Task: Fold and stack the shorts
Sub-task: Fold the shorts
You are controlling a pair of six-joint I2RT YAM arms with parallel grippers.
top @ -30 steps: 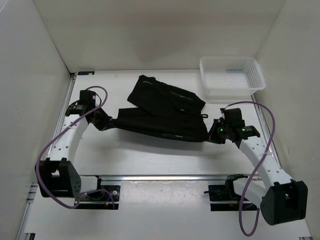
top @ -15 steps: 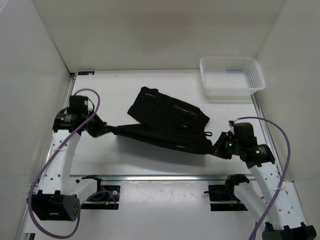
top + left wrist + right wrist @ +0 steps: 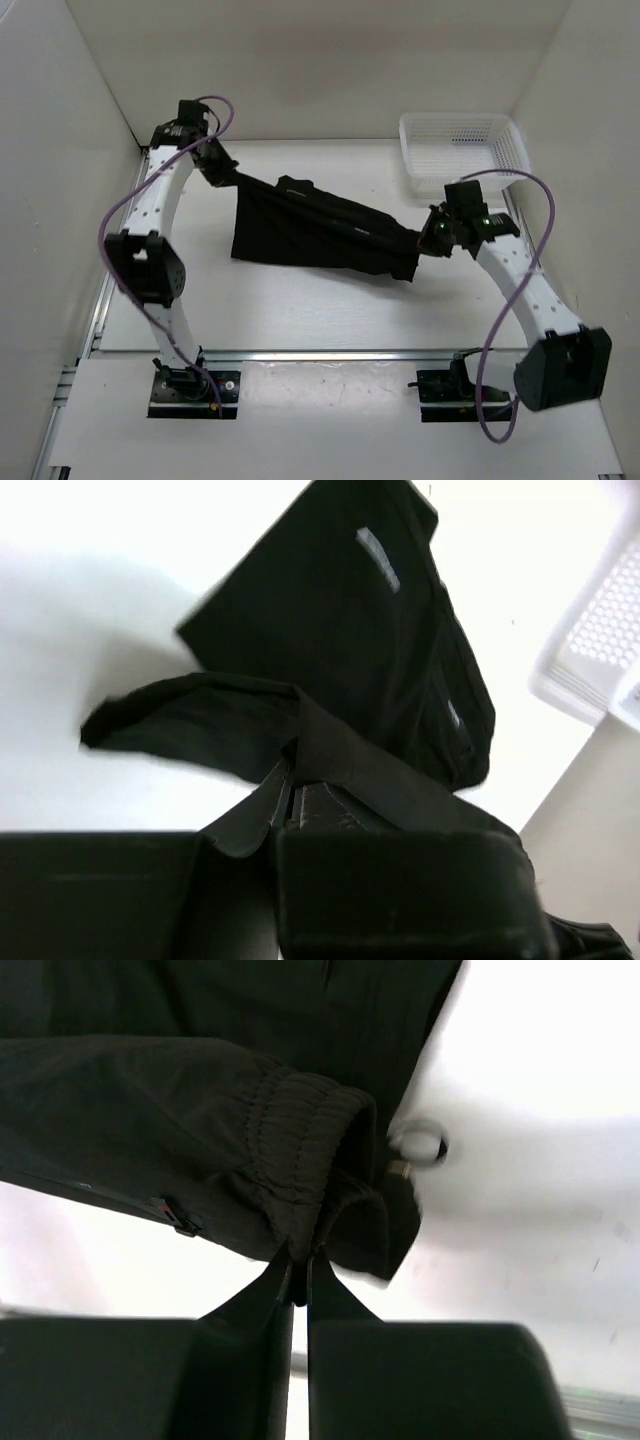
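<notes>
White worktop (image 3: pixel 300 310): black shorts (image 3: pixel 320 228) stretched mid-frame; left pincer (image 3: pixel 228 178) and right pincer (image 3: pixel 424 243) clenched on opposite ends. Folding step; laying over likely next.

Matte cloth, plastic mesh
The shorts (image 3: pixel 320 225) are soft black matte cloth; the basket (image 3: pixel 465 165), upper right, is white plastic mesh.

- A white table (image 3: pixel 300 310), walled in white on three sides, carries the scene.
- A white mesh basket (image 3: pixel 465 172) sits at the far right corner.
- One pair of black shorts (image 3: pixel 340 630) is held up mid-table, its pale label facing up.
- The pair, lifted, hangs stretched between the grippers; whether its lower edge touches the table cannot be told.
- A metal rail (image 3: pixel 330 354) crosses the table's near side.
</notes>
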